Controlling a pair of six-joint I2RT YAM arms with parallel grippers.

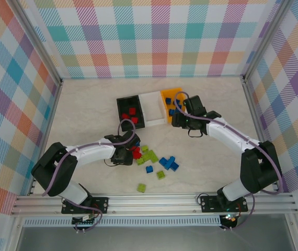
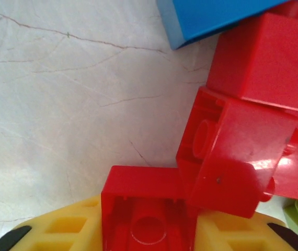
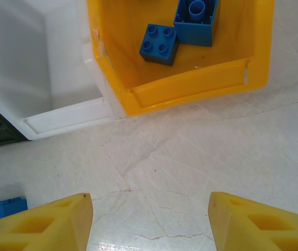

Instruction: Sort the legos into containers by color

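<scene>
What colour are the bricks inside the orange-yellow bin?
Blue; the bricks show best in the right wrist view.

Orange-yellow bin, several blue legos inside

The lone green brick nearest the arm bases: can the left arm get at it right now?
Probably, but not at once: the green brick lies alone, close to the left gripper, yet a red brick sits between that gripper's fingers and would have to go first.
</scene>
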